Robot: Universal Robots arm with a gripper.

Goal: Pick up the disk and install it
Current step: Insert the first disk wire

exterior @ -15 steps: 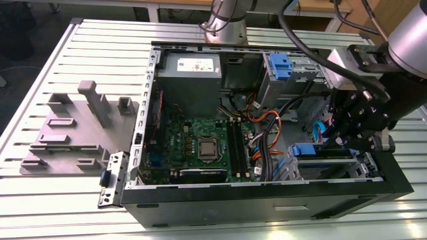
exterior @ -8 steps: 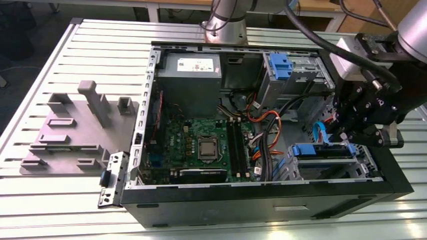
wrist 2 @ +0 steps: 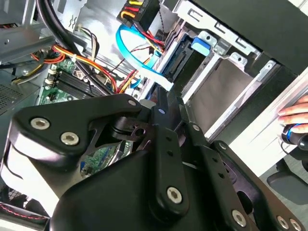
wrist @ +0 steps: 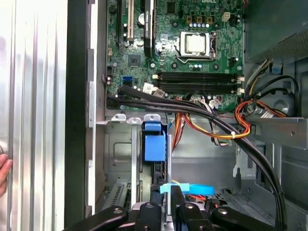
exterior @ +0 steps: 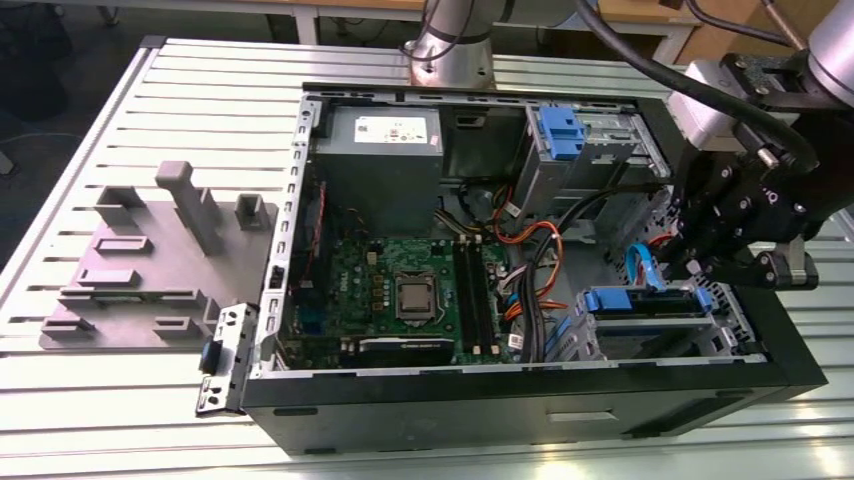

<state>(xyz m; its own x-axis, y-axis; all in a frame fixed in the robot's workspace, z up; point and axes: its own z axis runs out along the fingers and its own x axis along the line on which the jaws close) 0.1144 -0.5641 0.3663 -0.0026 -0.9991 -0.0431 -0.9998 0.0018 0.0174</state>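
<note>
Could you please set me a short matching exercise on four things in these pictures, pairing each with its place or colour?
Things:
1 gripper
2 processor
3 grey fixture block
4 flat data cable

Descriptions:
a light blue
b on the table, outside the case
c on the green motherboard
d over the drive cage at the exterior view's right

Pairs: 1-d; 2-c; 3-b; 4-a

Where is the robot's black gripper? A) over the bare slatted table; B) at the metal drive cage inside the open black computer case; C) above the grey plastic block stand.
B: the black gripper hangs over the metal drive cage in the open black computer case, at the exterior view's right.
</note>
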